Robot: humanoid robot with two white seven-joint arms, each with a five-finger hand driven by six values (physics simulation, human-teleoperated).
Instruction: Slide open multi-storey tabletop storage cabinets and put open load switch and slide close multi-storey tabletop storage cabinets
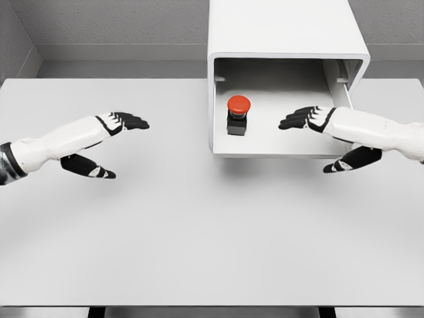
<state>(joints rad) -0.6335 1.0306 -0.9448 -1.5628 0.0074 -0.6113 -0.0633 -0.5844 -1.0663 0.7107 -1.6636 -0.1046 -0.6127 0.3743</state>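
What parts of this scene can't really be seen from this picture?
- Head view: the cabinet is cut off by the top edge, so its other storeys stay unseen.
- The base of the red-topped switch in the open drawer is dark; no detail shows.
- The right robot hand covers the drawer's right side.
- The left robot hand hides nothing.

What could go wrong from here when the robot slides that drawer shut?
The right hand, open, reaches over the open drawer; closing now might pinch its fingers against the cabinet. The red-button switch stands upright and loose inside, so a quick push could topple it. The left hand hovers apart, giving no support.
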